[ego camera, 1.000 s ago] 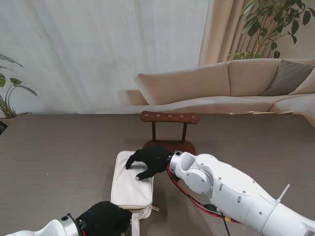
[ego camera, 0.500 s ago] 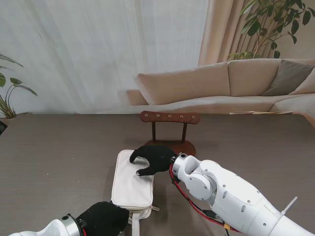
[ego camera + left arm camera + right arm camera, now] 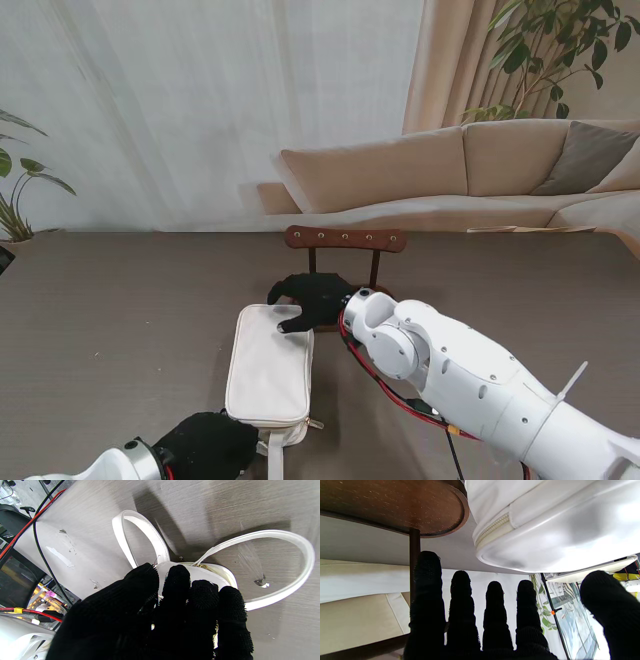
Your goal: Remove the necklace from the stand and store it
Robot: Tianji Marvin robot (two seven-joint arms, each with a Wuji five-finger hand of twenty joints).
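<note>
While fingers splay, right hand — between stand, pouch

Gloved robot hand over white bag

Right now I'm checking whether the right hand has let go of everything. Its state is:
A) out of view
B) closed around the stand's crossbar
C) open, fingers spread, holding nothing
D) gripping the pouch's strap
C: in the right wrist view the right hand shows four fingers and thumb spread apart with nothing between them, beside the white pouch and the wooden stand.
</note>
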